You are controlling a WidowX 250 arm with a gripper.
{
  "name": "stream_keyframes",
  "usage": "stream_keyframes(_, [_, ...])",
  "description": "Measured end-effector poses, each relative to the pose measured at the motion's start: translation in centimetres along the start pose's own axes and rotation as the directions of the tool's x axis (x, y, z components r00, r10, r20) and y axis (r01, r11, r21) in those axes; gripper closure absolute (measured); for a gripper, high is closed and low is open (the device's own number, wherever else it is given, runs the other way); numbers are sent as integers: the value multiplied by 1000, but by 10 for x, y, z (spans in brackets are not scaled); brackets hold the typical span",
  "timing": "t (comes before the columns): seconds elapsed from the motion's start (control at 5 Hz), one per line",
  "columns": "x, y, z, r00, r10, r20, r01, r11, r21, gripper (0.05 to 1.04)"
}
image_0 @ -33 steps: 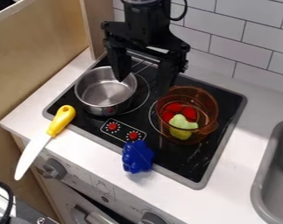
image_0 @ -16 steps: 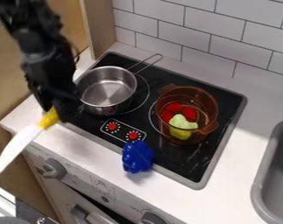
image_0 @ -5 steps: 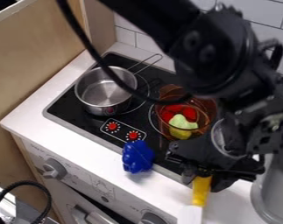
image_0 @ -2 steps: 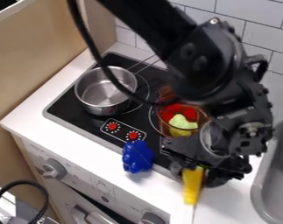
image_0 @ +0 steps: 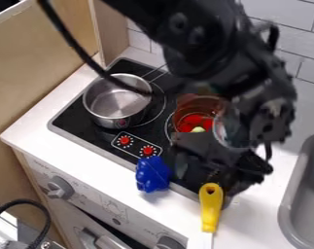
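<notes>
Yellow-handled knife point(image_0: 212, 206): now free, just in front of the jaws—move looks done
Jaws: apparently empty—opening unclear

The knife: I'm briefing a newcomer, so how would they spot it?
Find the black stovetop and its front edge. Near that edge's right end is the knife, blade leaving the picture's bottom. A yellow handle with an end hole sets it apart from the lumpy blue object further left.
</notes>
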State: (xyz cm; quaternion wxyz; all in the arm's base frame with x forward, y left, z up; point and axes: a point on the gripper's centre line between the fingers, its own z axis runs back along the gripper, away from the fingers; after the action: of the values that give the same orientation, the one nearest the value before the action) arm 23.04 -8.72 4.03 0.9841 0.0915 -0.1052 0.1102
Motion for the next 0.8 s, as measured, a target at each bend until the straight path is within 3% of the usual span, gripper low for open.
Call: stream_keyframes(0.8, [29, 55, 52, 990, -84, -112, 82, 996, -27, 85])
